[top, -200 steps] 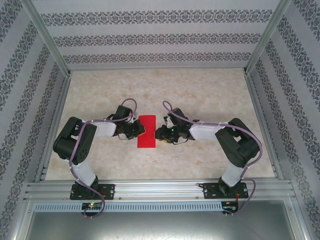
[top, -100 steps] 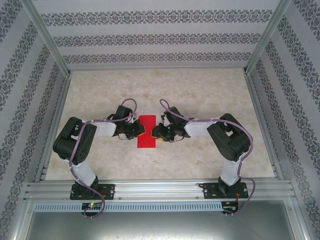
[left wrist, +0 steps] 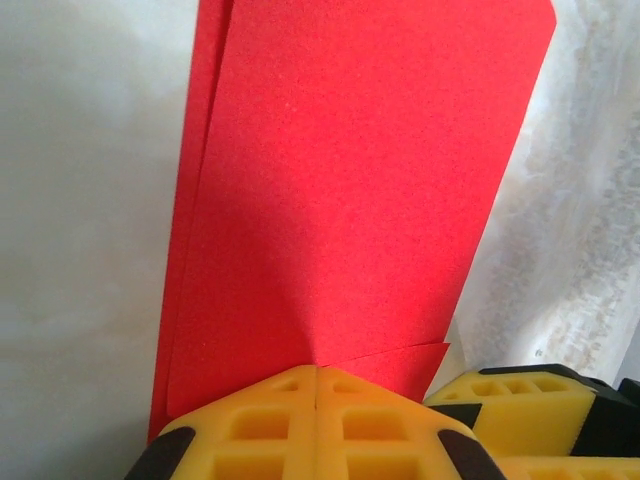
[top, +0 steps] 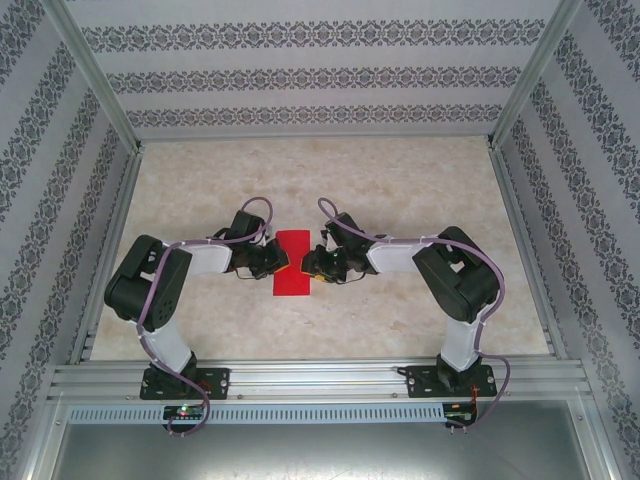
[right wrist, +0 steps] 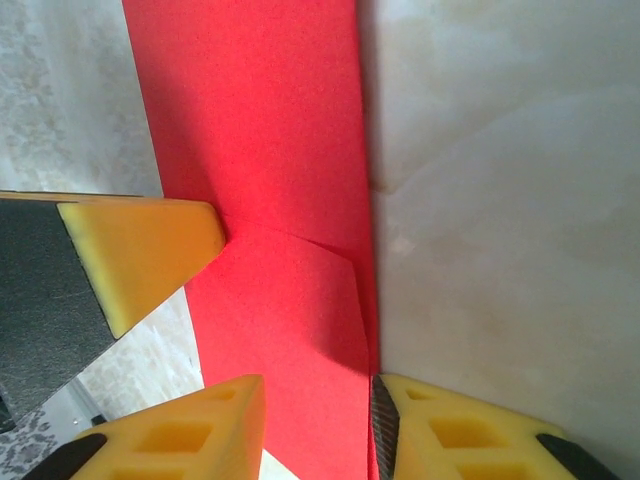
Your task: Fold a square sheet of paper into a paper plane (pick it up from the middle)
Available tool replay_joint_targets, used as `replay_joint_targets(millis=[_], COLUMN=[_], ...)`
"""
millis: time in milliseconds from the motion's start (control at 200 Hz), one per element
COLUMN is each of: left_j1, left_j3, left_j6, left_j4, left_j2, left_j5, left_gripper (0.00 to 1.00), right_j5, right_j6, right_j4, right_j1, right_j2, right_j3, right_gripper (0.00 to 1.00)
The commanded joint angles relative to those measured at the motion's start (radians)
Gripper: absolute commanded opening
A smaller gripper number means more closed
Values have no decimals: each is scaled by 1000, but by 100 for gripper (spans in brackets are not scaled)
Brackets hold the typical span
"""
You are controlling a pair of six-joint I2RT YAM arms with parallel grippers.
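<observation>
Red sheet [top: 292, 263] lies flat mid-tabletop [top: 420, 190] between the two arms, doubled lengthwise into a narrow strip. Two layers show along its edge in the left wrist view. Centre fold looks done, so I'd read this as picking up a layer for the next fold. It's far from a finished plane.

Left claw [top: 279, 261] is closed tight, tips on the strip, in from its long edge, about midway along. Can't tell if it pinches a layer or just presses down as an anchor.

Right claw [top: 306, 266] stands part open at the opposite edge. Its jaws straddle the paper, one pad touching the border, not clamped. A small flap is raised just ahead of it.

Next: right claw should close on the top layer only while left pins the strip, else the whole sheet slides.
</observation>
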Motion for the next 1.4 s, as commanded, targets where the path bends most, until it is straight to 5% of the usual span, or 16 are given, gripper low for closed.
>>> replay_joint_targets(millis=[0,295,809,1394], left_j1=[-17,-16,-14,-14], left_j3=[0,42,74,71], left_j6=[22,64,73,73], left_j4=[-86,-185,-229,-230], left_j2=[-55,-144,-9,7], left_j5=[-28,-80,-110,-104], left_gripper=[3,7,2,1], right_j5=[73,61,76,-22], right_j6=[-52,-58,4,66], right_j4=[-84,-111,-217,-50], right_j1=[-1,-19,-3,2], right_j2=[-36,-8,84,105], right_j3=[33,94,172,137], right_gripper=[36,38,40,37])
